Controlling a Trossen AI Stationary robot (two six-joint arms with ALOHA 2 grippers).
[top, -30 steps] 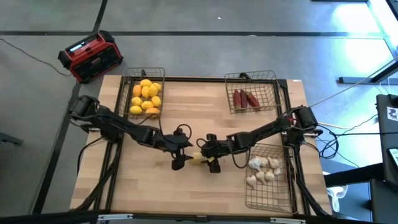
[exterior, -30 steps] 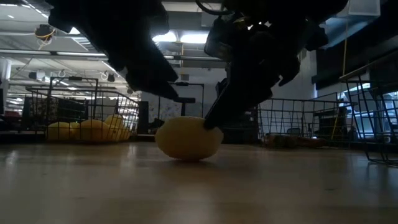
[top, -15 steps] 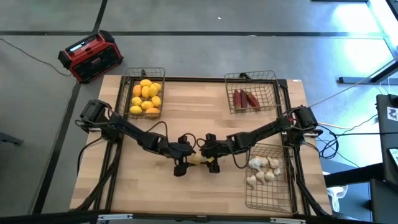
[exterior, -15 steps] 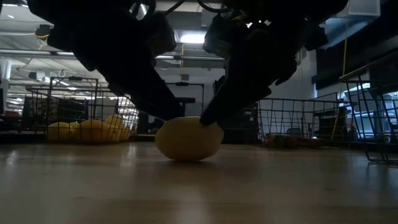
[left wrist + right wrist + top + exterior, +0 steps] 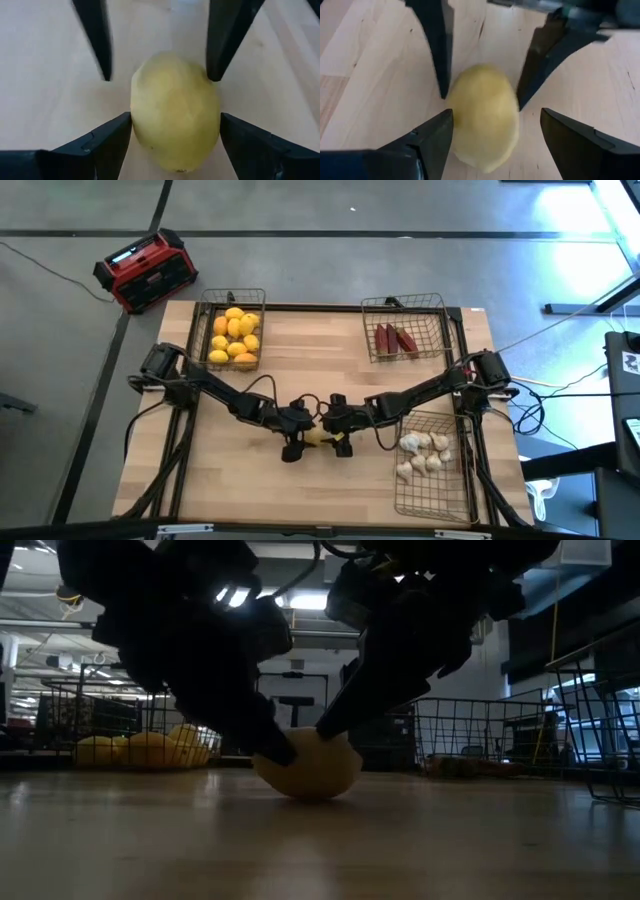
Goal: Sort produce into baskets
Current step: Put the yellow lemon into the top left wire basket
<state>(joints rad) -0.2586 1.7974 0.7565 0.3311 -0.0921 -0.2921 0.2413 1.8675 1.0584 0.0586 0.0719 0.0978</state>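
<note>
A yellow lemon [image 5: 319, 437] lies on its side on the wooden table's middle; it also shows in the low view [image 5: 308, 766]. My left gripper [image 5: 309, 439] reaches it from the table's left, its fingers part open astride the lemon [image 5: 175, 112]. My right gripper [image 5: 333, 438] faces it from the right, open, its fingers astride the lemon [image 5: 482, 117]. The far left basket [image 5: 205, 330] holds several lemons. The far right basket [image 5: 432, 315] holds dark red pieces. The near right basket [image 5: 450, 480] holds garlic bulbs. My left gripper has the lemon's two long sides [image 5: 137, 117] between its two fingers [image 5: 107, 142], not squeezed. The fingers slant down from the table's left and lie along the lemon. The lemon rests on the table. My right gripper has one fingertip [image 5: 328, 728] against the lemon's upper side [image 5: 335, 740]; the other finger [image 5: 570, 140] stands clear.
A red-and-black box [image 5: 147, 270] stands on the floor beyond the table's far left corner. Bare tabletop lies at the near left [image 5: 220, 480] and between the two far baskets [image 5: 315, 340].
My left gripper has moved toward the table's right and down onto the lemon, and its fingers now stand against the lemon's sides. The lemon has shifted slightly on the table. My right gripper has kept its place.
</note>
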